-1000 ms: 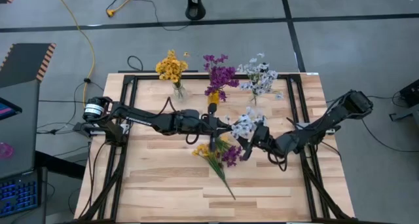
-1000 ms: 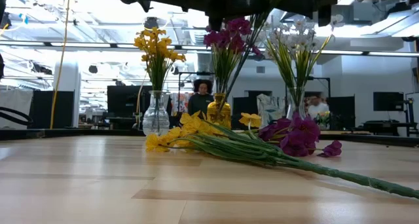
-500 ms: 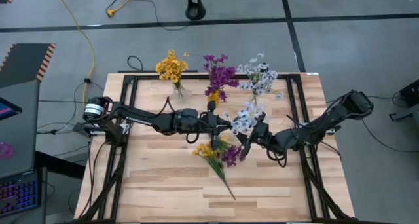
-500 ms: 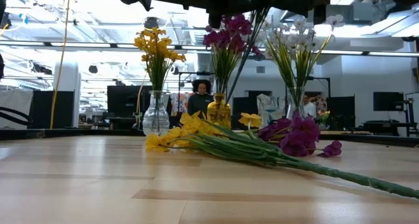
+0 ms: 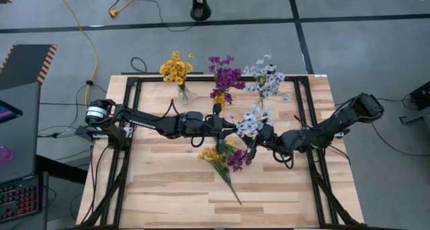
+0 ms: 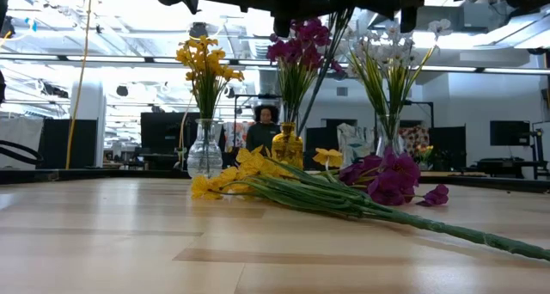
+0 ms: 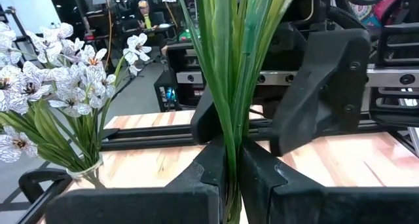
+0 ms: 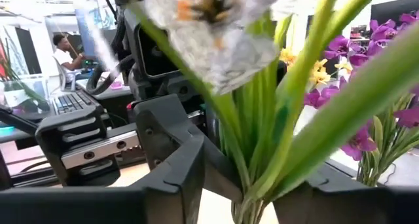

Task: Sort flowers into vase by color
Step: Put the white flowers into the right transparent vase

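A white-blossomed sprig [image 5: 250, 122] is held above the table's middle between both grippers. My left gripper [image 5: 222, 126] reaches in from the left and is shut on its green stems [image 7: 230, 119]. My right gripper [image 5: 263, 133] reaches in from the right and is closing, still part open, around the same bundle [image 8: 255, 152], just under the blossoms. The sprig's lower stem [image 6: 320, 62] hangs slanting, clear of the table. Yellow and purple sprigs [image 5: 225, 159] lie in a pile on the table in front. Three vases stand at the far edge. My left gripper pinches the white sprig's thin green stems [image 7: 231, 160] between its two fingers, coming level from the table's left and lying across them. The sprig is lifted clear. My right gripper has its parted fingers around the leafy stem bundle [image 8: 252, 188] below the blossoms, coming from the table's right. The blossoms stand above its fingers.
At the far edge, a clear vase holds yellow flowers [image 5: 176, 70], an amber vase holds purple ones [image 5: 225, 77] and a clear vase holds white ones [image 5: 265, 79]. The pile's long stems [image 6: 412, 221] reach toward the near edge. People sit in the room beyond.
My right gripper has gone a little toward the far edge and toward my left gripper. The white blossoms have moved the same way. My left arm has kept still.
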`<state>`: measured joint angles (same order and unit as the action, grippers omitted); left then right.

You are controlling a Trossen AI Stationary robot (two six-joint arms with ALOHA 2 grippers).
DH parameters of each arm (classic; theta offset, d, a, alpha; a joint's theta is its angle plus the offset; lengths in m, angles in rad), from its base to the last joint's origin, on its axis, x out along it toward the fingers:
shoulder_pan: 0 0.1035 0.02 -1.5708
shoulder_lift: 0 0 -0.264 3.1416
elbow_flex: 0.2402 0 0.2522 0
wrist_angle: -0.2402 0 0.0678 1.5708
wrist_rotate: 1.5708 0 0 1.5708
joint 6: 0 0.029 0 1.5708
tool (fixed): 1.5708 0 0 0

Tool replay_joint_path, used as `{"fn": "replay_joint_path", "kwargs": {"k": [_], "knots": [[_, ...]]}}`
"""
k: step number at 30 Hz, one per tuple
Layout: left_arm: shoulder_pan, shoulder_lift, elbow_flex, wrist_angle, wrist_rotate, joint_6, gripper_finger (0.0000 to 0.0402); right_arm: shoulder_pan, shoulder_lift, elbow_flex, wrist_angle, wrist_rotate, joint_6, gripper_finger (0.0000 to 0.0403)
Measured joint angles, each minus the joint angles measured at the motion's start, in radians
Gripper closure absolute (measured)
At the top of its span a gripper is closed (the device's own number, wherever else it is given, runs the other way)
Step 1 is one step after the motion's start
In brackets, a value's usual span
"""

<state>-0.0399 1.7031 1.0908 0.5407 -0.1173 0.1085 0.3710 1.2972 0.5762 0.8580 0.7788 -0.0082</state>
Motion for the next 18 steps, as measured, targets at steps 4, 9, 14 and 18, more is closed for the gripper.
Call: {"fn": "replay_joint_path", "kwargs": {"k": [4,9,14,18], "knots": [[0.000,0.000,0.000,-0.002,0.000,0.000,0.0384,0.000,0.000,0.000,0.000,0.001,0.000,0.0268],[0.000,0.000,0.000,-0.003,0.003,0.000,0.0382,0.000,0.000,0.000,-0.001,0.001,0.000,0.0317],[0.000,0.000,0.000,-0.007,0.003,0.000,0.0351,0.003,0.000,0.000,-0.003,0.001,-0.001,0.0357],[0.000,-0.035,0.000,-0.080,-0.007,0.033,0.0309,0.014,-0.002,0.000,-0.009,0.005,-0.032,0.0361]]}}
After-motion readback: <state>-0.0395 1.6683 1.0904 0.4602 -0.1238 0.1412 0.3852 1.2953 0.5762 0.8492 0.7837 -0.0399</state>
